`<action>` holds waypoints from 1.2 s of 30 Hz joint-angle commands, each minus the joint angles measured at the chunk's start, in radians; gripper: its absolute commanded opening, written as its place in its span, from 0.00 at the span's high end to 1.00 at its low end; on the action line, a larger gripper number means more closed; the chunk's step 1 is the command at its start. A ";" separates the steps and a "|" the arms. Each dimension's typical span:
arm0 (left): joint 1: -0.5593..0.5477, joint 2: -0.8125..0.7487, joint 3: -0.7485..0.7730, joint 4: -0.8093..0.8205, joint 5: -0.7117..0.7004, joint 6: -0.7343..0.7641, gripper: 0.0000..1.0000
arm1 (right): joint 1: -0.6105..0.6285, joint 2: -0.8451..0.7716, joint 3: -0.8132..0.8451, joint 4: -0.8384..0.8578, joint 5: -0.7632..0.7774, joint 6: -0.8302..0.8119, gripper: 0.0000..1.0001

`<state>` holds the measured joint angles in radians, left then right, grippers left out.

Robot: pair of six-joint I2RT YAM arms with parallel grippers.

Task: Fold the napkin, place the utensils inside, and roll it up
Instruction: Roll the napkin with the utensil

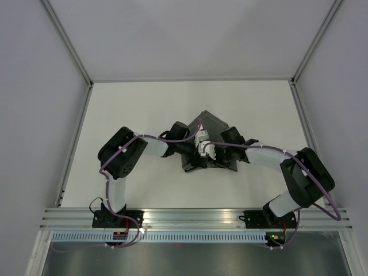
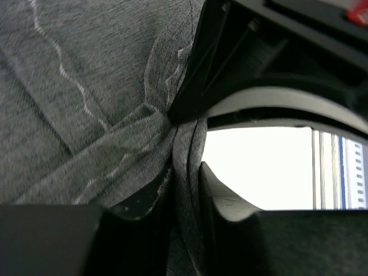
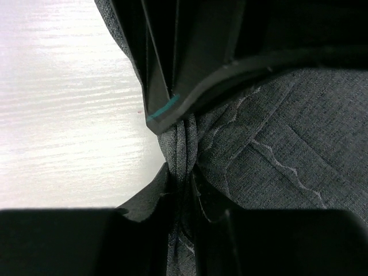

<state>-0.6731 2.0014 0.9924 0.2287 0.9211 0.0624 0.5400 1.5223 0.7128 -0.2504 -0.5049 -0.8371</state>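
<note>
The napkin [image 1: 210, 123] lies near the middle of the white table [image 1: 132, 115], gathered into a dark grey, roughly triangular heap whose point faces the far side. Both arms reach inward over its near edge and their wrists almost meet above it.

The left gripper [image 2: 184, 179] is closed down to a narrow slit, with a bunched fold of the grey cloth pinched between its fingers [image 2: 144, 201]. The fabric rises out of the jaws in tight pleats, and the pale stitched line wanders across the creased cloth to the left of the pinch. Bare tabletop shows bright to the right of the fingers.

The right gripper [image 3: 181, 178] is likewise nearly closed, clamping a thin vertical ridge of several cloth layers. The rest of the napkin spreads to the right of that pinch, and bare table lies to its left.

From overhead the two pinch points sit near each other along the napkin's near side. The small pale bits between the wrists look like arm fittings, though that view is too small to be sure.
</note>
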 commanded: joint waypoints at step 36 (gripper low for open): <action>-0.448 -0.391 -0.379 0.482 -1.044 0.468 0.51 | -0.212 0.679 0.605 -0.875 -0.271 -0.220 0.95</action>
<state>-1.0718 1.5566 0.5774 0.6769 -0.0097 0.3534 0.3267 2.1174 1.3243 -1.0821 -0.9188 -0.9989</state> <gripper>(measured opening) 0.485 0.207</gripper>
